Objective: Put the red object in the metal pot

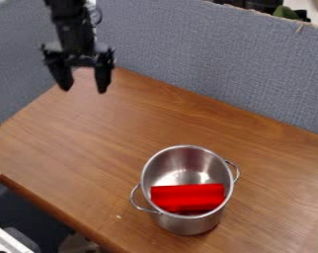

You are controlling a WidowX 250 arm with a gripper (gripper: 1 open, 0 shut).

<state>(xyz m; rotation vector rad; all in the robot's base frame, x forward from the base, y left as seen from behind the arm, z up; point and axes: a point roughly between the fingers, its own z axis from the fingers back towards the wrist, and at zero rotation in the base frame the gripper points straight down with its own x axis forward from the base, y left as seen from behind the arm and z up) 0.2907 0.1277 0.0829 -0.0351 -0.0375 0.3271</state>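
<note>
Claw: I see it hanging over the far left corner of the surface, pointing straight down, its two dark fingers spread wide with nothing between them.
Red object: it lies inside the metal pot, on the bottom, stretched across from side to side toward the near wall.
Metal pot: it stands upright on the near right part of the surface, well apart from my claw; I can make out a small loop handle at its left rim and another at its right.
Surface: brown wood grain.
Backdrop: grey fabric panel behind the surface.
</note>
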